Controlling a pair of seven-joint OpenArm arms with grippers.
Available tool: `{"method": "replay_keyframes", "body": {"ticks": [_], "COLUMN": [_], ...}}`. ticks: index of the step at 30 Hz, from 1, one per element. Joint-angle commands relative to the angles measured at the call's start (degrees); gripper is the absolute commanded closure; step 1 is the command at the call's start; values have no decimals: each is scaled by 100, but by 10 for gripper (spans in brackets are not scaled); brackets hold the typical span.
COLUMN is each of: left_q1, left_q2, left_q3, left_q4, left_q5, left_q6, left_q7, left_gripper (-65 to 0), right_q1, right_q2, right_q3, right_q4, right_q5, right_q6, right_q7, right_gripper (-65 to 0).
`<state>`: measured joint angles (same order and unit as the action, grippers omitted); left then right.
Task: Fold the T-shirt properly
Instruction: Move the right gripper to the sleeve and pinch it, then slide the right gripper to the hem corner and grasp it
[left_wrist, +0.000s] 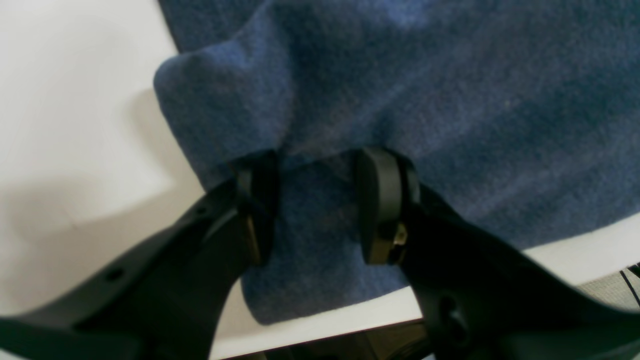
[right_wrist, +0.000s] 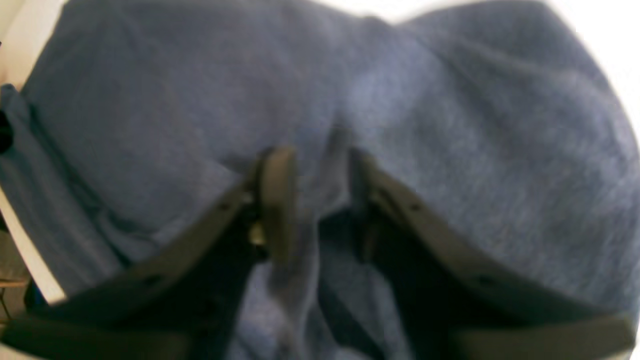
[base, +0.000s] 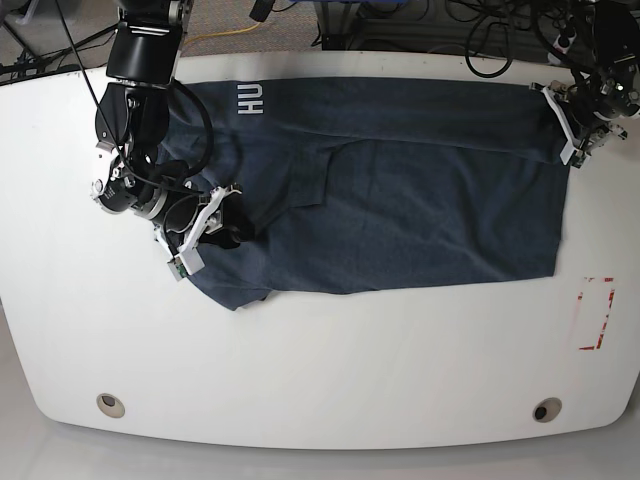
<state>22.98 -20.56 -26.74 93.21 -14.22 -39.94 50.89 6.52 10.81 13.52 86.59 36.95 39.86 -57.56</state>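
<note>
**Fold inspection: shirt partly folded, both arms at its edges**

Tabletop (base: 320, 380), white, carries the T-shirt (base: 420, 200), spread wide with one side layer turned over the body. Fabric judged soft, light, limp; best taken at hems or corners. Left end effector (left_wrist: 315, 205) stands part open, cloth between its fingers, ungripped. Right end effector (right_wrist: 315, 200) likewise parted astride a ridge of cloth.
</note>
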Motion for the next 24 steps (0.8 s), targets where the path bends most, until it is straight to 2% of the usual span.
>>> {"method": "replay_keyframes", "body": {"ticks": [1,4,7,10,16,19,24], "left_q1": [71,71,71,71,71,71,71], "left_q2": [-23,-23,-23,-15,3,3,3], "left_q3": [24,24,24,24,24,24,24], "left_q4": [-51,-33,-33,-33,-33,-33,-33], "left_q5": [266,266,266,266,266,257,257], "left_q6": [-6,-6,-6,-6,-6,-6,-6], "left_q7": [269,269,269,269,269,269,269], "left_gripper": [-240,-240,-240,-240,-240,-240,-240], "right_q1": [178,222,257,372,855,1348,2077], "right_q2": [93,286,515,743,946,1069,1060], "right_q3": [50,50,50,68,235,226,253], "right_q4": [67,67,49,-118,-953,-1621,-2632], "right_q5": [151,178,134,134,116,-139,-789], "right_q6": [14,14,14,14,-52,-104,-122], "right_q7": [160,266,380,547,565,574,776], "right_gripper": [-295,-374,-414,-417,-417,-417,-415]}}
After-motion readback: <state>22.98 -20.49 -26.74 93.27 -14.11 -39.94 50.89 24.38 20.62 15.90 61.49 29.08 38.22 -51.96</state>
